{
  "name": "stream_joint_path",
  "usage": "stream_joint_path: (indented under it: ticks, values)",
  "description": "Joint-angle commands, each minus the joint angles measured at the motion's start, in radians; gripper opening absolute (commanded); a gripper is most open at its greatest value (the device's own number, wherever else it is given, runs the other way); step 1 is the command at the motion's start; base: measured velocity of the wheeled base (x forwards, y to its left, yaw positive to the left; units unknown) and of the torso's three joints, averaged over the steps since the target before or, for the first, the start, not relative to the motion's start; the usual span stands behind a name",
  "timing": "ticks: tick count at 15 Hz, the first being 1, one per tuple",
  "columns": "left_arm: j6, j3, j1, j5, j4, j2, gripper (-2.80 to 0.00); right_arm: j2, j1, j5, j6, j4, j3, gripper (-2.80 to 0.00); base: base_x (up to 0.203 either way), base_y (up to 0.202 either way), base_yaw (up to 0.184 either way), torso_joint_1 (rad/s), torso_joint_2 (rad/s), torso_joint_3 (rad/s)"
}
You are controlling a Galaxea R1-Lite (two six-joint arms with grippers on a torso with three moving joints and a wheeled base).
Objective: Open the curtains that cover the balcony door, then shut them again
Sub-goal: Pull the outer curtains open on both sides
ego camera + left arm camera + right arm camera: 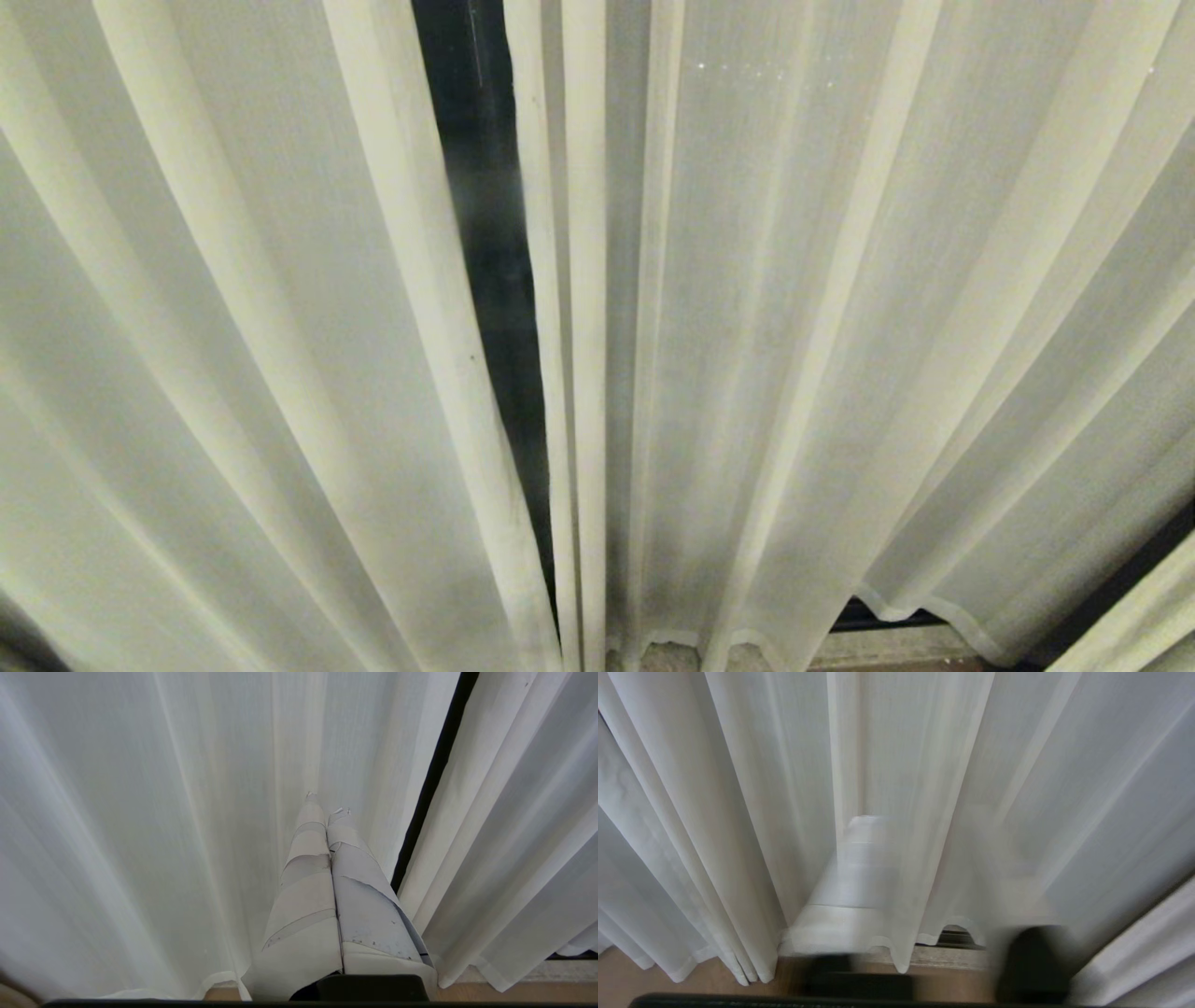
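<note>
Cream curtains (280,327) fill the head view, parted by a narrow dark strip of the balcony door (485,233); no arms appear there. The left wrist view shows the left gripper (322,805) pressed together, tips against the fabric. The right gripper (924,868) is blurred among pleats; its spread cannot be told.

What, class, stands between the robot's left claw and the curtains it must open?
Nothing visible. The left claw, shut, points straight at the curtains with no object between them. Whether its tips already touch the fabric cannot be told.
</note>
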Motion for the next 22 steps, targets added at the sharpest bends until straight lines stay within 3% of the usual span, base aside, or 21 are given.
stream_joint_path:
  ticks: [1,22]
  values:
    - [-0.001,0.0,0.0,0.0,0.0,0.0,-2.8,0.0,0.0,0.001,-0.015,0.0,0.0,-2.8,0.0,0.0,0.0,0.0,0.0,0.0]
    - [-0.001,0.0,0.0,0.0,0.0,0.0,-2.8,0.0,0.001,0.004,-0.009,0.0,0.0,-2.8,0.0,0.0,0.0,0.0,0.0,0.0]
